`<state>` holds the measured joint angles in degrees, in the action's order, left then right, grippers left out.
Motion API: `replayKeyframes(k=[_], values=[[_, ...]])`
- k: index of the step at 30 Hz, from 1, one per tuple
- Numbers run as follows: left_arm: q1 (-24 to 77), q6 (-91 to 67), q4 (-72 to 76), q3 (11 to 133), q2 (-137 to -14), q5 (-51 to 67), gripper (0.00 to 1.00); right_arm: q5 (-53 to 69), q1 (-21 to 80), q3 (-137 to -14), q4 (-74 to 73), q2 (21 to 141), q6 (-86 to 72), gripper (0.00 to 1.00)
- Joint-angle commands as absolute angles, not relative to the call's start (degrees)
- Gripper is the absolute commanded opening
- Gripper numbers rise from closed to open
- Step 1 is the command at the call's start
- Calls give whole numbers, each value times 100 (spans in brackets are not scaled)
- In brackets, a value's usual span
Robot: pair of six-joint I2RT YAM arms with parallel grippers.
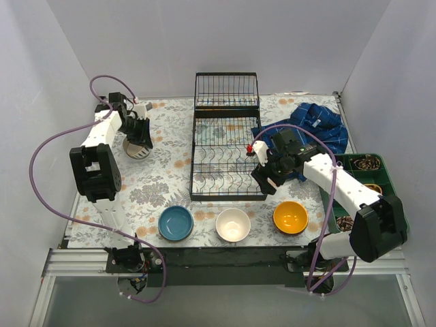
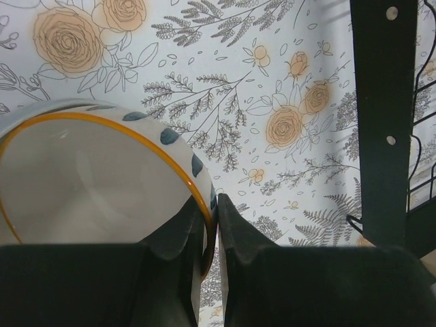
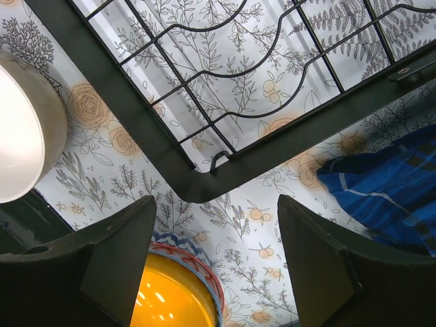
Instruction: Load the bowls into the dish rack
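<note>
The black wire dish rack (image 1: 225,146) stands at the table's middle, with no bowls in it. My left gripper (image 1: 141,133) is at the far left, shut on the rim of a white bowl with an orange rim and blue spots (image 2: 88,177), which hangs tilted in the top view (image 1: 138,148). My right gripper (image 1: 264,174) is open and empty, above the cloth by the rack's front right corner (image 3: 197,184). A blue bowl (image 1: 176,223), a white bowl (image 1: 233,225) and a yellow bowl (image 1: 290,217) sit along the front edge; the yellow bowl also shows in the right wrist view (image 3: 174,293).
A crumpled blue checked cloth (image 1: 306,126) lies right of the rack. A green plastic compartment tray (image 1: 371,184) with small items stands at the right edge. White walls close in the table on three sides.
</note>
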<state>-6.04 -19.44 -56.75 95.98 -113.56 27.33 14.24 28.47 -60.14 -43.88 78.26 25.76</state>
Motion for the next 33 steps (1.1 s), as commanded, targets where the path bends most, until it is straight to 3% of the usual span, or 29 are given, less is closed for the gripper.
replayKeyframes(k=[1,11,20,26,28,33], values=[[-598,-1802,-5931,10404,-10925,2856,0,1424,2821,-6266,-4324,7892,2646,80],[-598,-1881,-6706,11618,-11101,3505,0,1450,2813,-6477,-4333,8103,2628,80],[254,-1995,-6557,11418,-10706,4367,0,923,2401,-6565,-4157,7963,2102,80],[1159,-3196,-4223,9934,-9968,5465,0,914,697,-6741,-4192,7744,1363,79],[1362,-4328,-2555,9146,-9704,6104,0,914,458,-6654,-4201,7647,1362,79],[1801,-7377,2132,7780,-9703,6170,0,932,238,-6355,-4201,7208,1353,79]])
